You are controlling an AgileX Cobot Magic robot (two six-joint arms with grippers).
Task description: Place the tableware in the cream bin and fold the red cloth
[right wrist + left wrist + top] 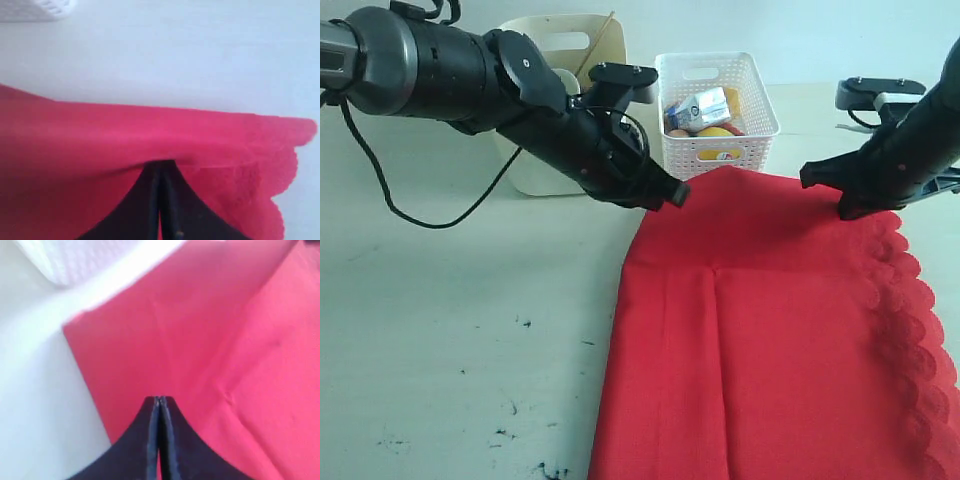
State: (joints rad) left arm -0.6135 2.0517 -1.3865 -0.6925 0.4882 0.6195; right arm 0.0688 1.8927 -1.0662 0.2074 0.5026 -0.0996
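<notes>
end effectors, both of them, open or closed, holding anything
left end effector: closed, pinching the red cloth
right end effector: closed, pinching the red cloth

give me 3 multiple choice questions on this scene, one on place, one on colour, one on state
1. In the exterior view, where does the white basket stand relative to the cream bin? A left of it; B right of it; C inside it
2. The cloth is: A blue; B red; C green
3. The left hand and right hand are: A wide open; B shut; C out of view

Answers: B, the basket sits on the bin's right; B, the fabric is bright red; B, both wrist views show the fingers pressed together.
</notes>
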